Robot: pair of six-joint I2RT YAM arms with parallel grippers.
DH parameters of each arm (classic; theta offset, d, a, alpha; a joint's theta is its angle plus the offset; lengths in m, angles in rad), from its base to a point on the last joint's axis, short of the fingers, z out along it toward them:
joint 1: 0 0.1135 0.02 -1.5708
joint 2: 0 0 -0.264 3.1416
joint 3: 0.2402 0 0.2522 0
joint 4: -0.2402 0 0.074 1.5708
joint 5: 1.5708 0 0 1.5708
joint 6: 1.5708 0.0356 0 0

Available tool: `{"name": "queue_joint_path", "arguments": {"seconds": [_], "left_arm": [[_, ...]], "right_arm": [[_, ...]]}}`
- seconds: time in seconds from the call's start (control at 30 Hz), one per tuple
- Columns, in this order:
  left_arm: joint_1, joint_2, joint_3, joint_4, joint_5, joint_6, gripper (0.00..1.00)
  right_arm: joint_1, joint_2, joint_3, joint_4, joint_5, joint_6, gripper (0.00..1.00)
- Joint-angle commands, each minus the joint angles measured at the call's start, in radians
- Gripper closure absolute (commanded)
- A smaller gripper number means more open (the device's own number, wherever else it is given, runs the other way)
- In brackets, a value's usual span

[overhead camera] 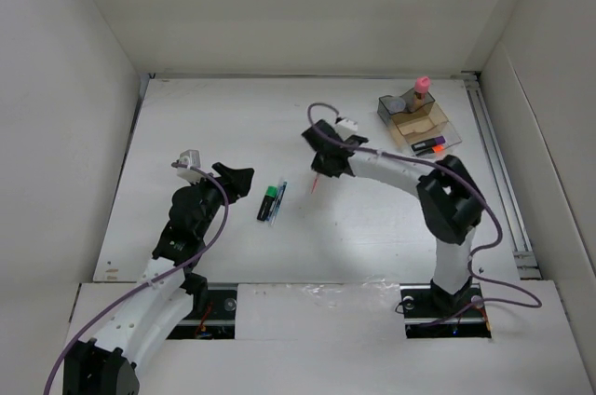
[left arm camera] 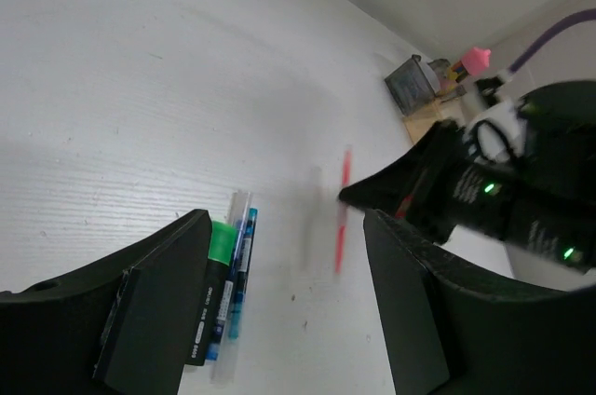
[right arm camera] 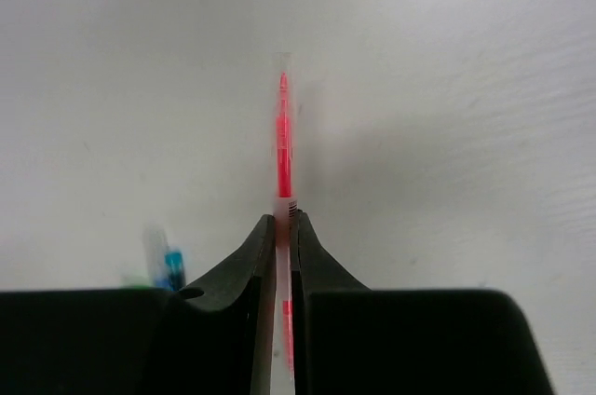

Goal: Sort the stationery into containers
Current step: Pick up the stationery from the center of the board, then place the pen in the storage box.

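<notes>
Orange pen (right arm camera: 283, 143): pinched between right fingers (right arm camera: 244, 269); grip shown plainly only by right wrist view. Left fingers (left arm camera: 163, 288): spread wide, empty.

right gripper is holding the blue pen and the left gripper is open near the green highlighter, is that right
Not quite. The right gripper is shut on the orange pen, not the blue one; the right wrist view shows it. The blue pen lies beside the green highlighter, and the left gripper is open near them.
</notes>
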Motion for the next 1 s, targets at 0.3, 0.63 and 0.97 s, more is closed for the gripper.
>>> {"name": "queue_joint_path", "arguments": {"seconds": [0.3, 0.63, 0.97], "left_arm": [[-0.003, -0.032, 0.015, 0.022, 0.012, 0.006, 0.36], [-0.003, -0.014, 0.015, 0.043, 0.024, 0.006, 0.36], [-0.003, 0.009, 0.015, 0.043, 0.024, 0.006, 0.36]], "right_arm": [[-0.65, -0.311, -0.06, 0.198, -0.09, 0.107, 1.0], [-0.829, -0.192, 0.0, 0.223, -0.22, 0.125, 1.0], [-0.867, -0.088, 0.064, 0.233, -0.233, 0.137, 0.98]]}}
